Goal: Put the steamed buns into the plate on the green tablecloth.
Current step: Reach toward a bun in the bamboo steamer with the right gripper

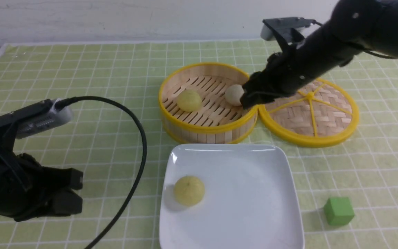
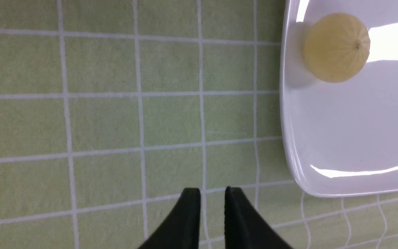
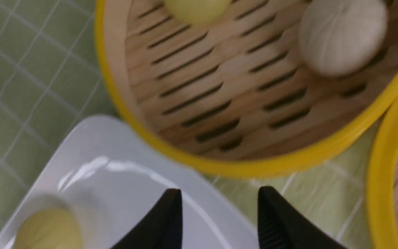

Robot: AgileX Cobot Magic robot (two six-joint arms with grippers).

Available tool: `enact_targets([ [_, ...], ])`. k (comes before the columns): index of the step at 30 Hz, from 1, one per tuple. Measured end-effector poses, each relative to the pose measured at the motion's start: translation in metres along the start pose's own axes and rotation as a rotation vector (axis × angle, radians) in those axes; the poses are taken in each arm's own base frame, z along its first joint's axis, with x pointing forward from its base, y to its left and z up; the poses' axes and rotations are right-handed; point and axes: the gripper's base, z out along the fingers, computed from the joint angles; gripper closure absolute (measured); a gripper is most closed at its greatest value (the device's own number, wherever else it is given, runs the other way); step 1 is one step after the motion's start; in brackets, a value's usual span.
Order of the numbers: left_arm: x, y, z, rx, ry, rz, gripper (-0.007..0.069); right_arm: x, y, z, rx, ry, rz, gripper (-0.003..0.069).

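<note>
A pale yellow steamed bun lies in the left part of the white square plate on the green tablecloth. It also shows in the left wrist view and the right wrist view. A second yellow bun and an off-white bun sit in the bamboo steamer. My right gripper is open and empty, over the steamer's right rim beside the off-white bun. My left gripper is slightly open and empty, low over the cloth left of the plate.
The woven steamer lid lies touching the steamer on its right. A green cube stands right of the plate. The left arm's black cable loops over the cloth between the left arm and the plate.
</note>
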Motion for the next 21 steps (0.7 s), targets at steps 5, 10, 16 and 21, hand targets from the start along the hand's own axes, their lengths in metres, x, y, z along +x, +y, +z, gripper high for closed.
enact_targets([
  [5,-0.002,0.0,0.0,-0.003,-0.017,0.0,0.0389,-0.021,-0.019,0.044,0.042,-0.052,-0.022,0.0253],
  [10,-0.003,0.0,0.0,-0.003,-0.033,-0.002,0.0356,-0.03,-0.037,0.079,0.111,-0.113,-0.066,0.0244],
  [16,-0.003,0.0,0.0,-0.002,-0.034,-0.024,0.0357,-0.024,-0.047,0.096,0.155,-0.097,-0.106,0.0249],
  [21,-0.003,0.0,0.0,-0.003,-0.036,-0.044,0.036,-0.023,-0.046,0.096,0.143,-0.062,-0.109,0.0438],
])
